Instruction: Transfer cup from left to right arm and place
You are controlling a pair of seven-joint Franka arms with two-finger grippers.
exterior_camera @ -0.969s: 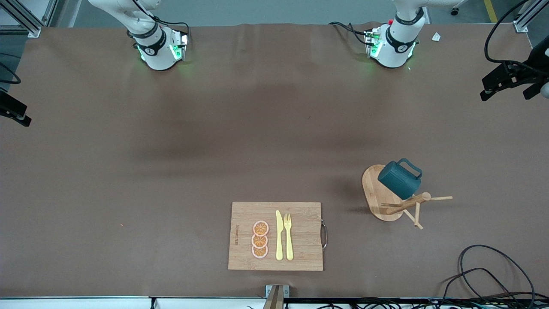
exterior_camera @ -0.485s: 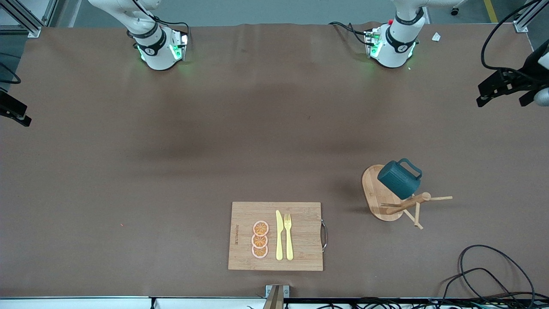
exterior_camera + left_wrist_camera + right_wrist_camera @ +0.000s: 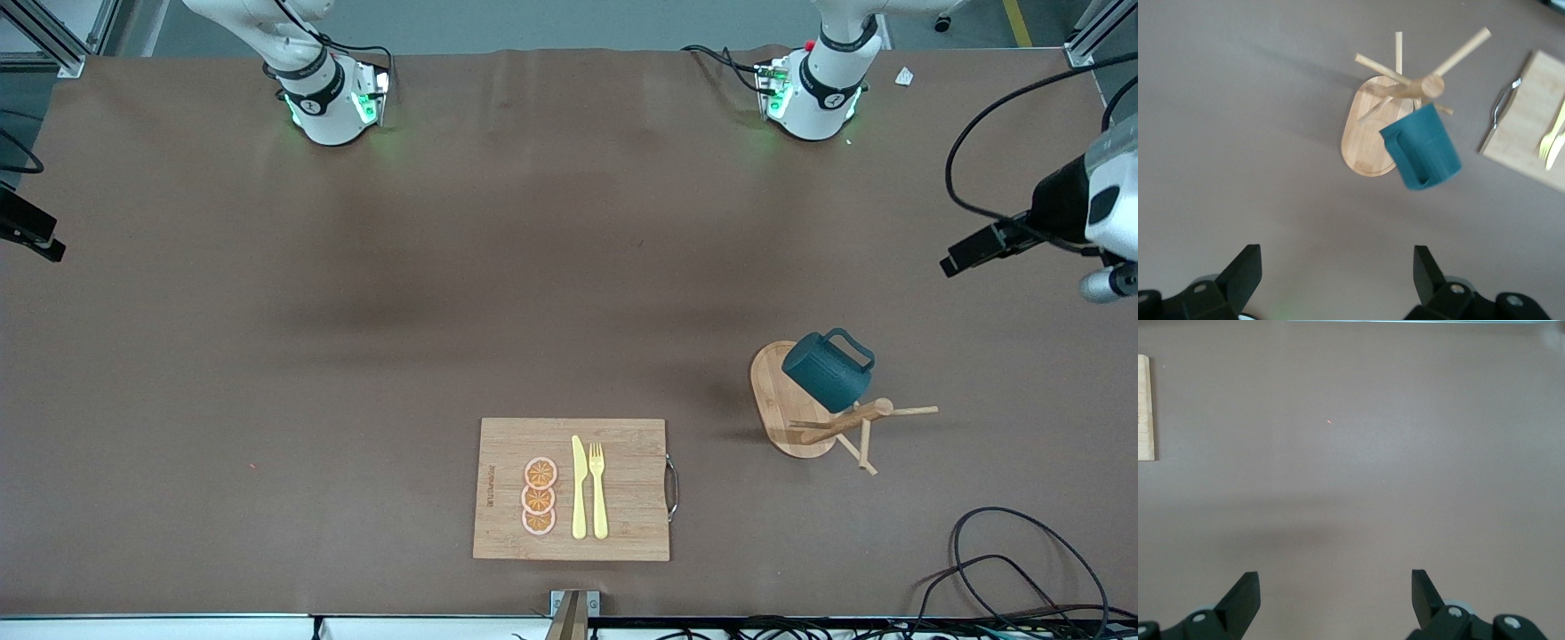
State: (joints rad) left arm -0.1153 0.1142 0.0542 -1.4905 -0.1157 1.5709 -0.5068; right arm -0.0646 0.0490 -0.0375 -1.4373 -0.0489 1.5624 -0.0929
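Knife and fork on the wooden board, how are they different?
The knife has a smooth, plain blade, while the fork ends in prongs. The knife reaches a little farther from the front camera than the fork. Both are pale yellow and lie flat, side by side, on the cutting board beside three orange slices.

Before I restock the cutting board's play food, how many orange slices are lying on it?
3. The orange slices lie in a touching row on the cutting board, beside the knife: one farthest from the front camera, one in the middle, one nearest. None looks hidden.
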